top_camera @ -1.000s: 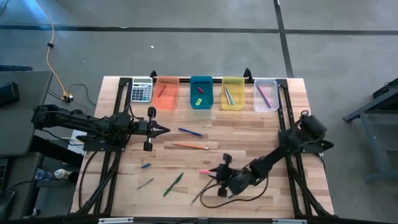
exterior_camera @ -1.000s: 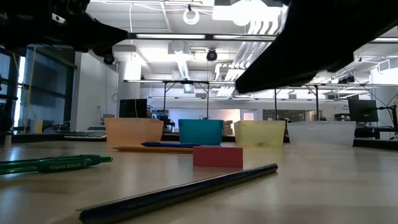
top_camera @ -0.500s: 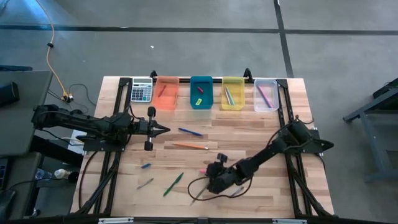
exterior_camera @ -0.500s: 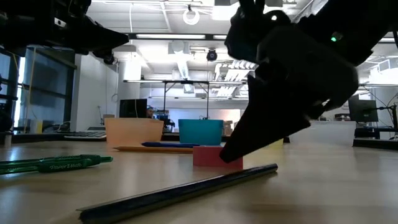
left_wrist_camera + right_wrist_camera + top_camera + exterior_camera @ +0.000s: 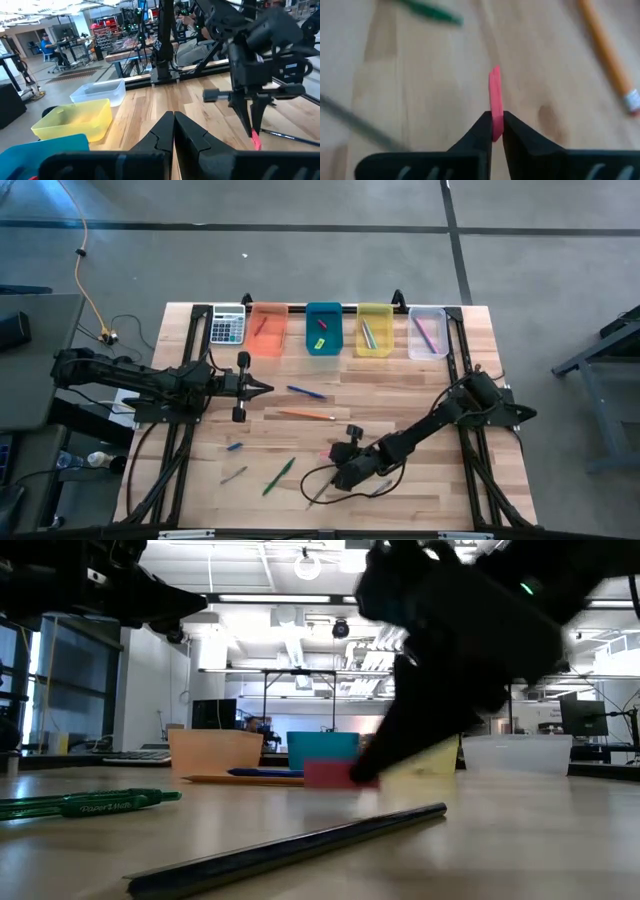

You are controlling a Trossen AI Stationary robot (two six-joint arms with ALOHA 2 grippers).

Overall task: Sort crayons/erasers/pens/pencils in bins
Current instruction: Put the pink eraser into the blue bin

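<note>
Closing: the right gripper [image 5: 493,131] has come down from above the tabletop [image 5: 420,395] and its fingers, slightly apart a moment ago, now pinch the pink eraser [image 5: 494,102] edge-on between their tips.
Eraser position: it sits near the front middle of the tabletop; in the low view its bottom edge looks a shade higher than before, so it may be just lifting, though the blur makes that uncertain.
Near neighbours: the dark pencil [image 5: 290,849] lies just in front of the eraser, untouched, and the green pen [image 5: 85,804] rests well to one side.
Mid tabletop: an orange pencil [image 5: 306,415] and a blue pen [image 5: 305,392] wait unsorted, as a second ago.
Left arm: the left gripper [image 5: 266,389] hovers over the left half, fingers pressed together on nothing, unmoved.
Far edge: the four bins [image 5: 321,345] stand in a row, and the teal bin [image 5: 322,346] already holds small eraser-like pieces.
Meaning: the grasp seems made, so the next step is likely the carry to the teal bin.
</note>
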